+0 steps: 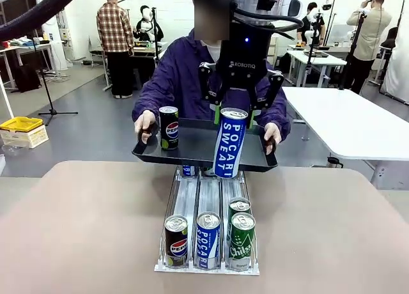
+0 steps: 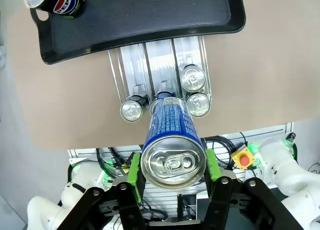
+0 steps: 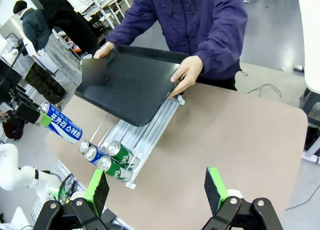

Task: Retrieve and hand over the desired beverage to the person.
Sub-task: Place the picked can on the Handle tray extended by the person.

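Note:
My left gripper [image 1: 234,112] is shut on a blue Pocari Sweat can [image 1: 230,144], gripping it near the top. The can hangs upright in front of the near edge of a black tray [image 1: 192,150]. In the left wrist view the can [image 2: 172,140] sits between the green pads [image 2: 134,172], over the rack, with the tray [image 2: 150,15] beyond it. The person [image 1: 185,70] in a dark purple jacket holds the tray by both ends; a Pepsi can [image 1: 169,128] stands on its left part. My right gripper [image 3: 156,190] is open and empty, above the brown table.
A metal can rack [image 1: 208,198] lies on the table under the tray, with a Pepsi can [image 1: 176,241], a Pocari can [image 1: 208,239] and two green cans [image 1: 241,239] at its near end. White tables [image 1: 358,121] stand at the right.

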Robot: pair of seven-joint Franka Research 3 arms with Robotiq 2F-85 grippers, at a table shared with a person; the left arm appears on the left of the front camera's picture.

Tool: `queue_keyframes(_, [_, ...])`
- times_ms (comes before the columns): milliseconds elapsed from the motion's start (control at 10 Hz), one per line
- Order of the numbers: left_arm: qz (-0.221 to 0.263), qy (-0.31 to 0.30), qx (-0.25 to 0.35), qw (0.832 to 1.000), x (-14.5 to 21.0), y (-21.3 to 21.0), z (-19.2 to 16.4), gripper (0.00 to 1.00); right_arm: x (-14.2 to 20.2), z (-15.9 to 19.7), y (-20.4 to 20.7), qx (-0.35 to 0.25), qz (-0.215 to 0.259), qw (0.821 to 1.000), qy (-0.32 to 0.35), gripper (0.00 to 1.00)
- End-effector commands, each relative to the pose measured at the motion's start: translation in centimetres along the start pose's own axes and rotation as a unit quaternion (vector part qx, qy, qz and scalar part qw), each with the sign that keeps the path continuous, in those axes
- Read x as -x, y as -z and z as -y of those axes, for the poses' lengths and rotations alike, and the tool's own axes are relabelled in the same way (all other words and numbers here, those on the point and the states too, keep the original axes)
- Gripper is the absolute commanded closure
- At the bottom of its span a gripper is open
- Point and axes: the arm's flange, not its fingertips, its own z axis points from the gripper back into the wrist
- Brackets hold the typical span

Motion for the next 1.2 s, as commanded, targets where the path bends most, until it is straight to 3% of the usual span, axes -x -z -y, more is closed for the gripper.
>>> queue_keyframes(0, [0.004, 0.001, 0.002, 1.0, 0.1, -0.4, -0.1, 1.0, 0.0, 0.2, 0.2, -0.018, 0.008, 1.0, -0.004, 0.0])
queue_keyframes(500, [0.004, 0.001, 0.002, 1.0, 0.1, -0.4, -0.1, 1.0, 0.0, 0.2, 0.2, -0.018, 0.008, 1.0, -0.004, 0.0])
queue_keyframes(600, [0.0, 0.0, 0.0, 1.0, 0.0, 0.0, 0.0, 0.42, 0.0, 0.2, 0.2, -0.018, 0.008, 1.0, -0.004, 0.0])
queue_keyframes(900, [0.028, -0.03, 0.008, 0.999, -5.6, 1.5, -1.8, 0.42, 0.0, 0.2, 0.2, -0.018, 0.008, 1.0, -0.004, 0.0])
queue_keyframes(1000, [0.063, -0.043, 0.003, 0.997, -7.9, 2.2, -2.3, 0.42, 0.0, 0.2, 0.2, -0.018, 0.008, 1.0, -0.004, 0.0])
queue_keyframes(1100, [0.06, -0.064, -0.007, 0.996, -10.2, 3.7, -2.6, 0.42, 0.0, 0.2, 0.2, -0.018, 0.008, 1.0, -0.004, 0.0])
